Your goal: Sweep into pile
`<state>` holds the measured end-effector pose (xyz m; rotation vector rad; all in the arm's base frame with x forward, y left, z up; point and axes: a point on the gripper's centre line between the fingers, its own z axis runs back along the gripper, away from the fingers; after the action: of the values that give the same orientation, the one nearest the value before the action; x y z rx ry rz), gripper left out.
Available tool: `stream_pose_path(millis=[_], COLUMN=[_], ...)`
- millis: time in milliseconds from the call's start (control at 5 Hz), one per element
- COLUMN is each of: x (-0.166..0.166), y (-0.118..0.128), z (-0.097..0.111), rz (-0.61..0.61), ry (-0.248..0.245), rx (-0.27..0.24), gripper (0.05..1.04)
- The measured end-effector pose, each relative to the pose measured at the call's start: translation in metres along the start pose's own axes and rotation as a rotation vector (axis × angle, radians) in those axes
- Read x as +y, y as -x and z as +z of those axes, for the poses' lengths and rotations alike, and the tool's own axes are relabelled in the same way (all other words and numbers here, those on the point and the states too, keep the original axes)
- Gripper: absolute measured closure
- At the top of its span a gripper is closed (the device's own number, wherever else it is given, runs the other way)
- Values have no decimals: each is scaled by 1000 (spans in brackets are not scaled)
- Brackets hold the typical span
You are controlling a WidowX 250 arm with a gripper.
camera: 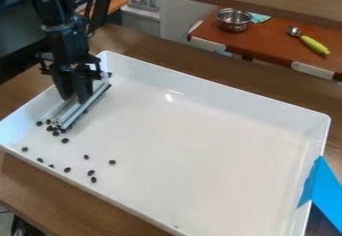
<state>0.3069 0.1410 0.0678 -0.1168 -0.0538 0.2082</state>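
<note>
At the upper left of the white tray, my black gripper points down, shut on a grey-white bar-shaped sweeper with a dark lower edge. The sweeper lies slantwise at the tray's left end. Several small dark beans are bunched at its near end, and one sits by its far end. More loose beans are scattered toward the tray's front left edge. The gripper and sweeper hide part of the tray floor behind them.
Raised white walls surround the tray on a brown wooden table. Blue tape covers part of the right wall. Behind, a toy counter holds a metal pot and a green-handled spoon.
</note>
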Motion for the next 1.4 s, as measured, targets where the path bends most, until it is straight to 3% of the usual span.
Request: stream_pose_path(millis=[200, 400, 600, 800, 1200, 1400], x=[-19, -64, -113, -158, -142, -123], y=[8, 14, 18, 33, 73, 72], z=[7, 30, 33, 15, -17, -23], rz=[17, 52, 43, 19, -82, -104], ry=[95, 215, 282, 239, 194, 159], rx=[49, 71, 116, 61, -19, -63], gripper=[747, 747, 747, 747, 747, 747])
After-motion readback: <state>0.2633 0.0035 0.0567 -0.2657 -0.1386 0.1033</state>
